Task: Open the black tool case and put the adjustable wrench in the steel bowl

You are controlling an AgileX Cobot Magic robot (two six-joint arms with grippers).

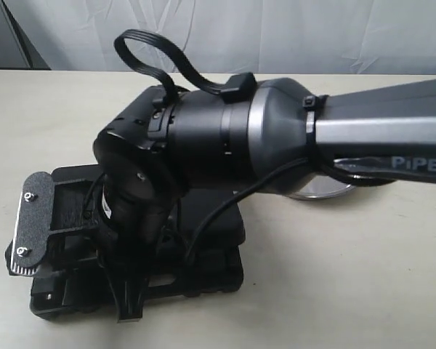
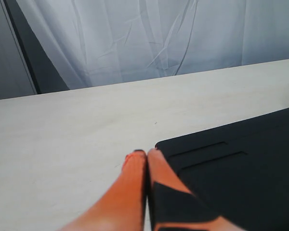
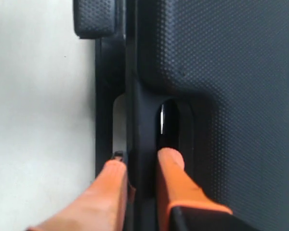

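The black tool case [image 1: 203,240] lies on the table, its lid partly raised, mostly under my right arm. In the right wrist view, my right gripper [image 3: 142,161] straddles a ridge on the case's front rim [image 3: 143,110]. One orange finger [image 3: 113,185] sits in the handle slot and the other in a recess, both pressed against the ridge. My left gripper [image 2: 147,153] is shut on nothing and hovers by a corner of the case [image 2: 231,168]. A sliver of the steel bowl [image 1: 327,193] shows beneath the right arm. The adjustable wrench is hidden.
A flat tab [image 1: 29,222] with grip tape and two screws sticks out from my right gripper's wrist mount. Bare beige table [image 1: 349,291] lies in front and to the right. A white curtain [image 2: 159,33] hangs behind.
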